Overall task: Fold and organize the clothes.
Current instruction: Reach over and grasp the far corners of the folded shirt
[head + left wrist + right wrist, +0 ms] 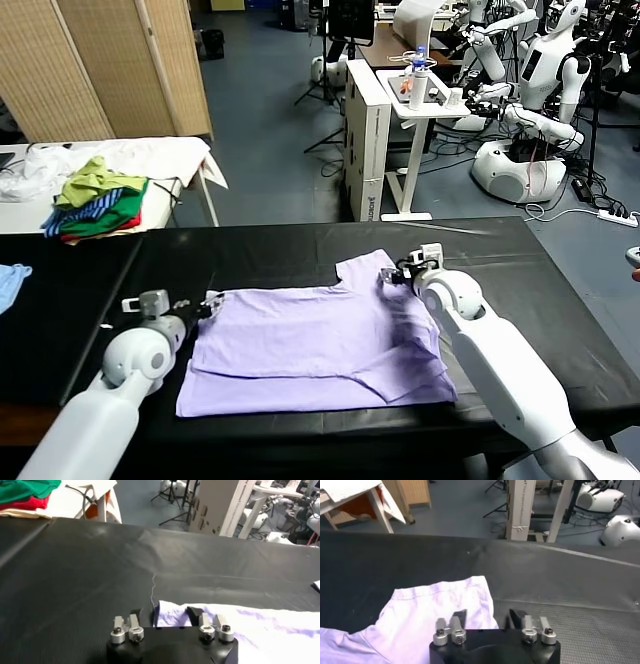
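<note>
Between the left gripper's (172,621) dark fingertips (194,613) sits a small raised tuft of the lavender T-shirt's (320,340) far corner, the jaws still open but closing on it; that reads as a hold about to be taken so the edge can be lifted rather than dragged. Just beyond those tips the black table (100,570) runs bare toward its far edge. At the right gripper (487,618), the shirt's sleeve lies under and beside one fingertip (460,616); the jaws are still about half open, and whether cloth will be truly caught between them I cannot tell, since the hem seems to end right at the gap. Both arms reach in low from the near side, one to each far corner, which suits a fold that carries the far edge back toward the robot. Spread flat between the two tools, the shirt already shows a folded flap along its near right part, so the work seems partly along. Farther out past the left gripper, a pile of green, striped and red clothes (98,205) rests on a white side table (170,160), apart from the job, and a small pale blue cloth (10,280) lies at the black table's far left edge.
</note>
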{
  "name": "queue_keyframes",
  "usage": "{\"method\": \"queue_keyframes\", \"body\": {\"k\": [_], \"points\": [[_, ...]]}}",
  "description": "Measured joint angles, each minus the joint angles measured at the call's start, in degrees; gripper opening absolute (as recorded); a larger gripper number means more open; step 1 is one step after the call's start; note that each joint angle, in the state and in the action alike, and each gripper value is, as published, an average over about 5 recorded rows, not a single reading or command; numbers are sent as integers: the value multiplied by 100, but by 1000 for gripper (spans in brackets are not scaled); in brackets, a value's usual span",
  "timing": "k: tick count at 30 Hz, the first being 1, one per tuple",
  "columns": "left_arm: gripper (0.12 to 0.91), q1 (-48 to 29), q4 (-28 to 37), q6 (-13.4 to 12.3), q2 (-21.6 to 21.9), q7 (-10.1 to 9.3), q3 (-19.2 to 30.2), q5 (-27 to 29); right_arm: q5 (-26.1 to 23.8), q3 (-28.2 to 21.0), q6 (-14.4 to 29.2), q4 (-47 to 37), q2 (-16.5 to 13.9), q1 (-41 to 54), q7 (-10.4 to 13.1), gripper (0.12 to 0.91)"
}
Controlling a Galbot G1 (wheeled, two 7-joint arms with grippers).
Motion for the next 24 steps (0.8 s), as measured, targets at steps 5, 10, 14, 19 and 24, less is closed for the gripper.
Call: {"method": "queue_keyframes", "body": {"k": [5,10,14,19,24], "points": [[236,-21,42,-38,-38,19,13,34,-45,45,0,29,-8,-54,-93,143],[192,-32,41,-88,-63,39,20,55,-30,131,209,97,-21,-154,-212,139],[181,-15,-1,-130,-71,49,9,77,11,248,757,212,-62,-261,-355,139],[180,63,-140,-168,-78,56,-39,120,12,404,1147,423,-156,-438,-450,139],[180,202,-350,-180,-79,57,-143,155,-18,582,1200,734,-273,-700,-460,139]]}}
